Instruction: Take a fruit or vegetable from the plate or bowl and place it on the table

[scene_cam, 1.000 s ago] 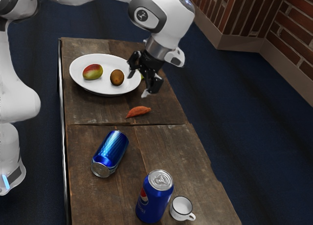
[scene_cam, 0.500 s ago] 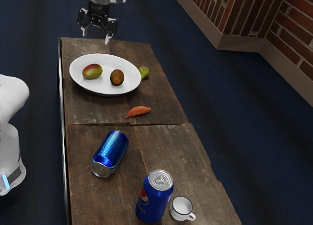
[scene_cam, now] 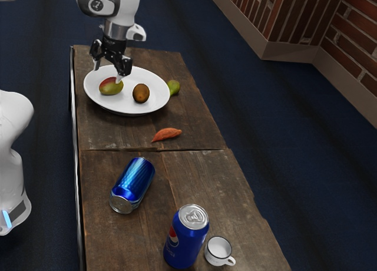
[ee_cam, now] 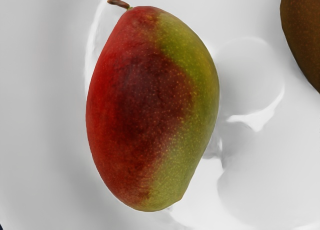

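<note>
Claw point(scene_cam: 108, 74) spread above mango point(scene_cam: 110, 88); brown fruit point(scene_cam: 141, 93) near.

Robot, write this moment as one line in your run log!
fingers: open, above mango | mango: on plate, ungripped | brown fruit: on plate | next: probably lower and grip mango

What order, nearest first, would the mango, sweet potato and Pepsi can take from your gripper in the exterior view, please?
1. Mango, on the plate below my gripper.
2. Sweet potato, on the table.
3. Pepsi can, beside the mug.
</note>
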Available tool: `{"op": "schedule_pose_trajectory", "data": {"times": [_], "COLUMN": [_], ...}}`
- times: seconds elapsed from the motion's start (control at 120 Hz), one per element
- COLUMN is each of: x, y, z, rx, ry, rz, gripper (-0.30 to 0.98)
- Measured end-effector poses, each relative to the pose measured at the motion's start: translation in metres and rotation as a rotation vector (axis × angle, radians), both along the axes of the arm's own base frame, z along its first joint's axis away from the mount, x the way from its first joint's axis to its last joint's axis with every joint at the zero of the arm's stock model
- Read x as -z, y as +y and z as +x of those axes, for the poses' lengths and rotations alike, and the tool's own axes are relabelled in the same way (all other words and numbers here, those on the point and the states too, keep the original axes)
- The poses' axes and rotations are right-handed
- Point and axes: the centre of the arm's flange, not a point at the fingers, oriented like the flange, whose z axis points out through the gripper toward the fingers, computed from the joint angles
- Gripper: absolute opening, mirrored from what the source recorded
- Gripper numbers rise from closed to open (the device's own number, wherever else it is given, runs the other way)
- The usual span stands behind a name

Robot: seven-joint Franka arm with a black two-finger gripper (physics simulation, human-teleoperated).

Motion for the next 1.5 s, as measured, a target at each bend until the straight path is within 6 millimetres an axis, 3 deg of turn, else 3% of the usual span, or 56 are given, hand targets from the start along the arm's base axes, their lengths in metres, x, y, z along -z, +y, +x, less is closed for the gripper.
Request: {"op": "schedule_pose_trajectory", "data": {"times": [0.167,0.35,0.4,0.667,1.133,1.3,1.417,1.5], "x": [0.003,0.012,0.013,0.037,0.078,0.079,0.085,0.071], "y": [0.003,0.053,0.058,0.046,0.033,0.029,0.028,0.029], "z": [0.003,-0.007,-0.004,0.022,0.046,0.051,0.056,0.062], "rx": [0.049,0.021,0.03,0.146,0.28,0.3,0.311,0.31], "ry": [-0.038,-0.075,-0.076,-0.048,0.008,0.018,0.029,0.018], "rz": [-0.001,-0.021,-0.019,-0.043,-0.026,-0.006,-0.011,0.009], "gripper": [0.69,0.69,0.69,0.69,0.67,0.42,0.37,0.27]}}
